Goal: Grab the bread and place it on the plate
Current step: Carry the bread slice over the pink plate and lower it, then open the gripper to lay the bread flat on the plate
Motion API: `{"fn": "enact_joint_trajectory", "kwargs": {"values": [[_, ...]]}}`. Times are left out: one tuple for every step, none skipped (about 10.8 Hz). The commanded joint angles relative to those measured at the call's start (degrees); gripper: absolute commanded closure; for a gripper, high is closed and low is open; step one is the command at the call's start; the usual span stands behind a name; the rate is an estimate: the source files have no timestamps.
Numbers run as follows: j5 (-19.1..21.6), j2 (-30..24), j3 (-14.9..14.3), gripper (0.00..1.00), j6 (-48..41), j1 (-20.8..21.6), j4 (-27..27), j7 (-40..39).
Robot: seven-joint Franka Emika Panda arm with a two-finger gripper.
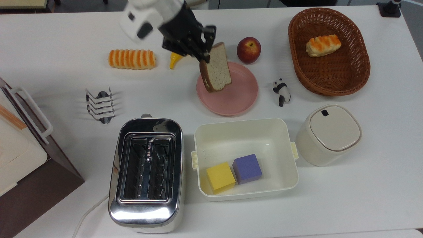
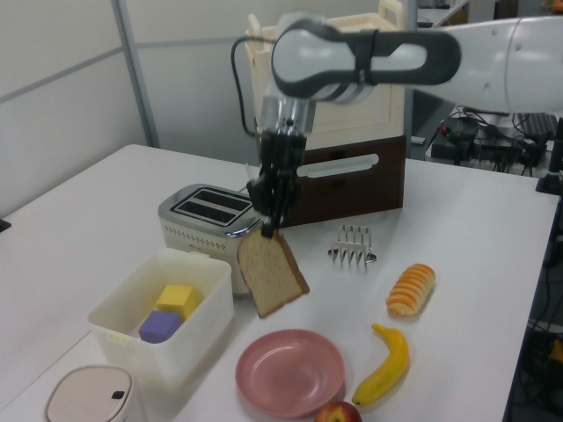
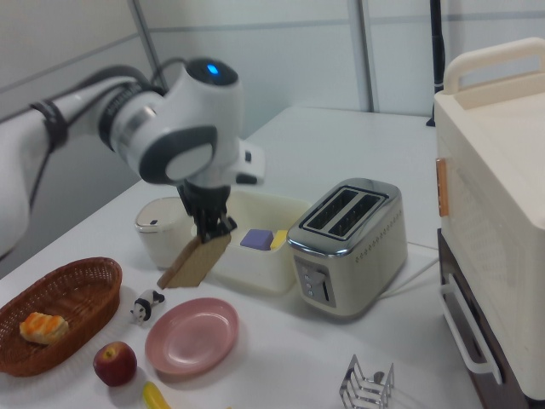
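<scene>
While the bread slice (image 1: 216,68) is hanging tilted in the air above the pink plate (image 1: 243,96), not touching it, the hand (image 1: 205,57) is gripping its top edge. The plate is sitting toward the tabletop's (image 1: 363,185) far edge in the top view, between an apple (image 1: 248,50) and a white tub (image 1: 245,138).

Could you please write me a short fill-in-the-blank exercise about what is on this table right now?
1. The tool holds the bread in the air above the pink ____.
2. In the white tub, a yellow block sits beside a ____ one.
3. The wicker basket holds one orange-striped ____.
4. In the top view, the small panda figure stands between the plate and the ____.

Missing words: plate; purple; roll; basket
</scene>
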Motion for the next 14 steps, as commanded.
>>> {"fn": "enact_joint_trajectory", "kwargs": {"values": [[2.62, 4.85, -1.41, 1.00, 0.06, 3.07, -0.91, 3.15], [2.62, 6.00, -1.41, 1.00, -0.02, 3.69, -1.00, 3.25], [2.53, 6.79, -1.41, 1.00, 0.15, 4.65, -2.13, 3.16], [2.44, 6.89, -1.41, 1.00, 0.15, 5.27, -3.36, 3.25], [2.44, 6.98, -1.41, 1.00, 0.24, 5.71, -4.50, 3.25], [2.44, 6.98, -1.41, 1.00, 0.33, 5.89, -5.38, 3.68], [2.35, 7.50, -1.24, 0.80, 0.41, 6.07, -5.83, 4.03], [2.00, 8.37, -1.32, 0.17, 0.33, 6.85, -5.83, 4.21], [0.52, 8.73, -1.33, 0.00, 0.59, 7.47, -5.57, 4.47], [-3.76, 8.04, -1.41, 0.00, 0.07, 7.65, -5.13, 4.65], [-8.24, 6.64, -1.41, 0.00, 0.06, 7.74, -5.04, 4.65], [-14.98, 6.02, -1.41, 0.00, 0.24, 7.83, -4.17, 4.57], [-20.18, 5.92, -1.41, 0.00, 0.06, 7.74, -2.51, 4.48], [-23.80, 5.05, -1.41, 0.00, 0.32, 7.39, -1.71, 3.78]]}}
